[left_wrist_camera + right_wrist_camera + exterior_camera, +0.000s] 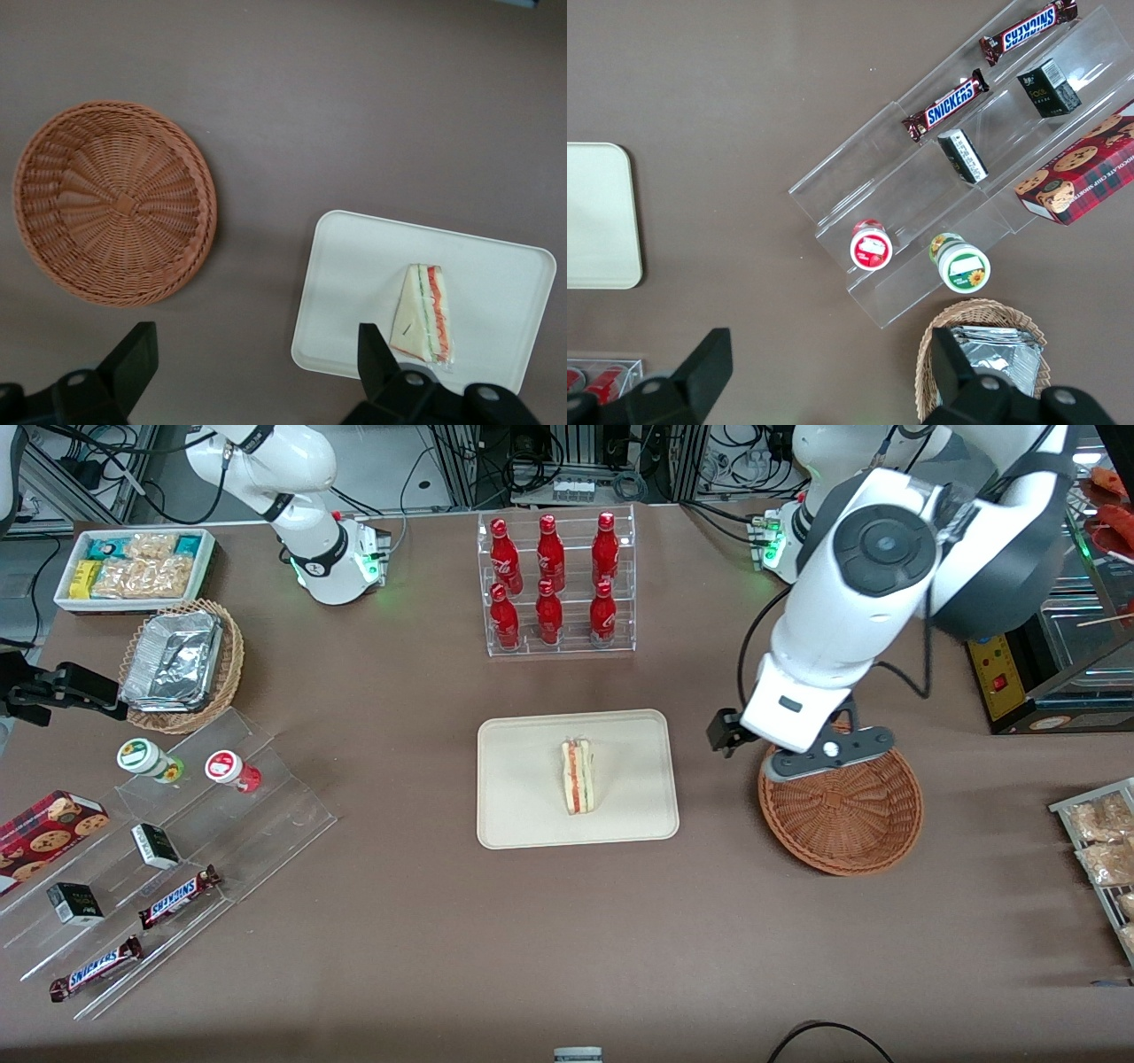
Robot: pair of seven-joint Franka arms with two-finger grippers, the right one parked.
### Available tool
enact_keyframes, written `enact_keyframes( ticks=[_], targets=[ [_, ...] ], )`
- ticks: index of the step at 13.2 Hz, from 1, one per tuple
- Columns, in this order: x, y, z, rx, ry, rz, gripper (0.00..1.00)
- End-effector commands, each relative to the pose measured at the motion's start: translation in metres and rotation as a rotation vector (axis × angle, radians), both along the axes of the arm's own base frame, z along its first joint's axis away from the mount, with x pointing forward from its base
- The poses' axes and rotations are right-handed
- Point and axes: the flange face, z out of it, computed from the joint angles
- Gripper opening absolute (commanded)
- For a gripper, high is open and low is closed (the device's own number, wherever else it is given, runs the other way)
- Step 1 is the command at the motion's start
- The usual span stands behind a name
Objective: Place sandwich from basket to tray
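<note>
Sandwich (578,777) rests on tray (523,815); basket (842,815) holds nothing. Hand (252,359) is released, fingers spread, apparently raised above the counter (567,939) between basket and tray. Transfer appears complete.

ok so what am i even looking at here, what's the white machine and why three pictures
The white machine is a robot arm; its two-finger gripper is the "hand". It hangs open and empty above the table, over the edge of the round brown basket.

One picture looks down at the table from the front. The other two come from cameras on the arms' wrists, so you see black fingers at the edge.

On the table: the empty basket, a cream tray with a sandwich lying on it, a rack of red bottles, and clear shelves with Snickers bars. Nothing is held; the sandwich is already on the tray.
</note>
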Motion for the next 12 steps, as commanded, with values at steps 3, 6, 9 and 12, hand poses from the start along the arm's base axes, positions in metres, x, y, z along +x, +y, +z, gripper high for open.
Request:
enact_keyframes(
  ticks=[3,6,9,12],
  targets=[
    [-0.010,0.052,0.026,0.005,0.061,-0.057,0.99],
    [-0.013,0.107,0.048,-0.023,0.087,-0.094,0.99],
    [-0.023,0.151,0.058,0.004,0.135,-0.181,0.99],
    [-0.033,0.181,0.055,0.016,0.162,-0.201,0.99]
  ],
)
